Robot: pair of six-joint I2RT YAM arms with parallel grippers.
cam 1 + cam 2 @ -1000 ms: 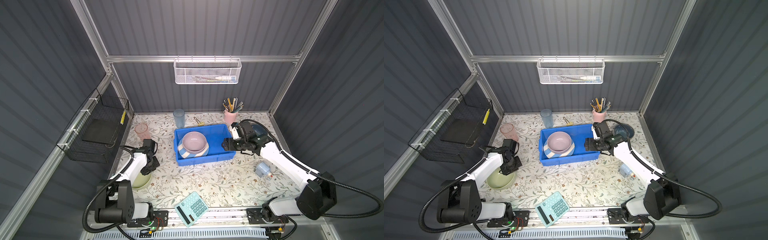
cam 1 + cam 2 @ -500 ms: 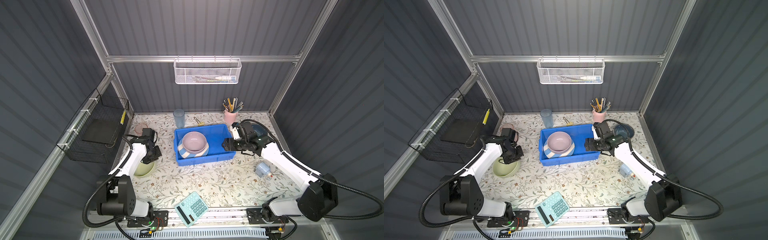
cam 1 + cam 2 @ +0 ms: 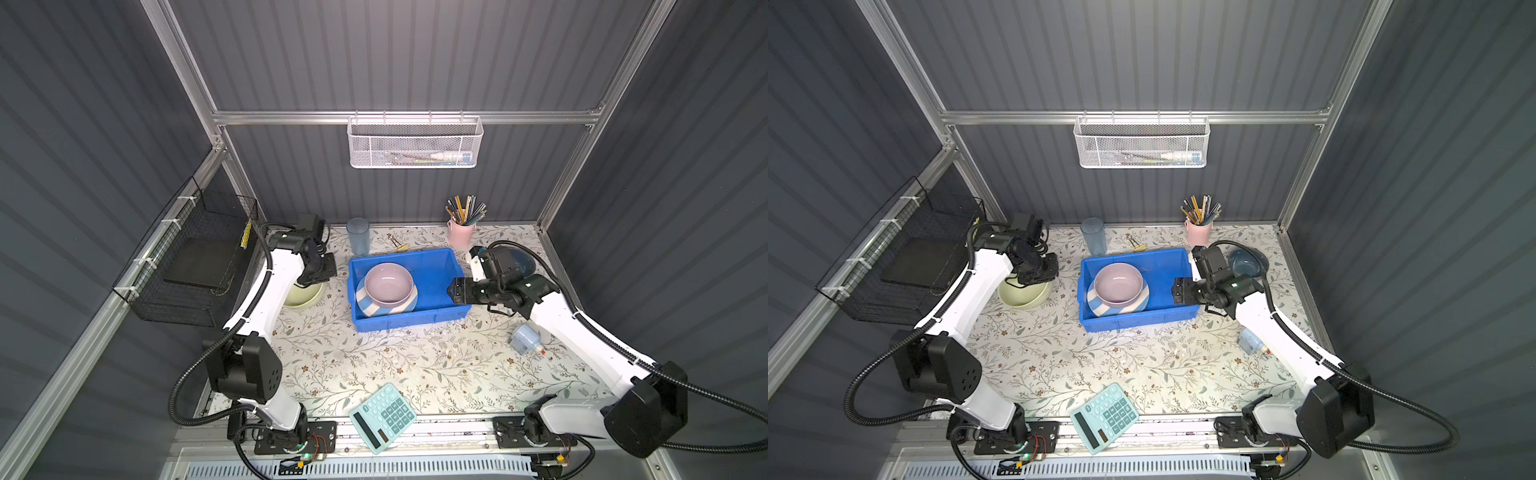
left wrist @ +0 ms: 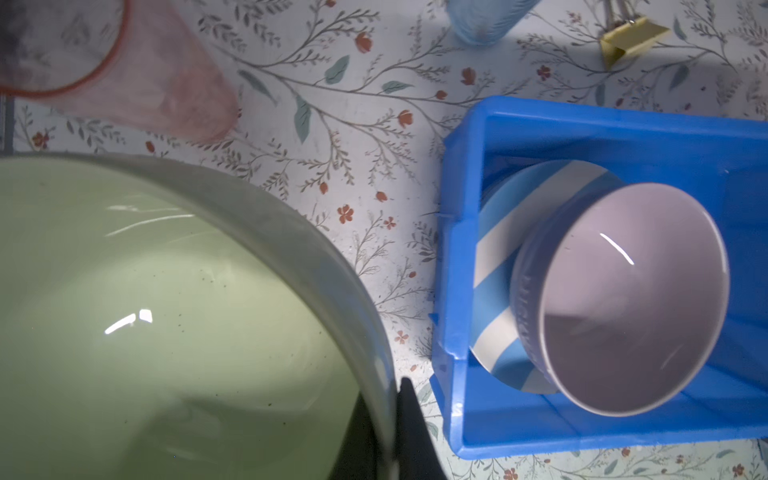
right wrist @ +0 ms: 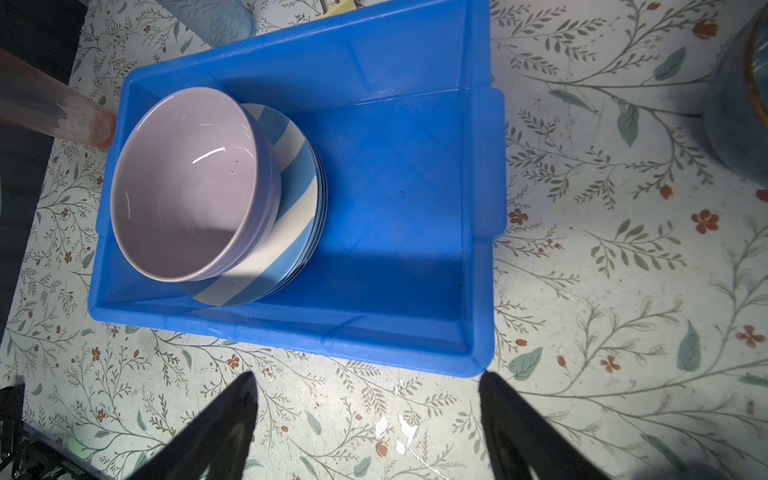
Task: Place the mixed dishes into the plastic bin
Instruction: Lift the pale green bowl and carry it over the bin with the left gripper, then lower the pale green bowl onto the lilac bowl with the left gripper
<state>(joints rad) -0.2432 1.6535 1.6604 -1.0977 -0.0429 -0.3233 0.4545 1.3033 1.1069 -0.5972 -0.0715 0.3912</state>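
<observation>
The blue plastic bin (image 3: 436,270) holds a pink bowl (image 3: 388,284) on a blue-white striped plate (image 3: 365,306). My left gripper (image 3: 314,277) is shut on the rim of the pale-green bowl (image 3: 300,296), just left of the bin. In the left wrist view the fingers pinch that bowl's (image 4: 145,311) wall. My right gripper (image 3: 452,291) is open above the bin's right end, with nothing between its fingers (image 5: 220,419). A dark-blue bowl (image 3: 521,259) sits behind the right arm. A blue tumbler (image 3: 358,237) stands at the back and a pink tumbler (image 4: 137,75) behind the green bowl.
A pink cup of pencils (image 3: 460,232) stands at the back right and a clip (image 3: 399,246) behind the bin. A small pale-blue thing (image 3: 524,338) lies right of the bin. A mint calculator (image 3: 382,417) lies at the front edge. A black wire basket (image 3: 195,266) hangs left.
The left arm has carried the green bowl from the front left toward the back, up beside the bin's left end. The right gripper has barely moved.
</observation>
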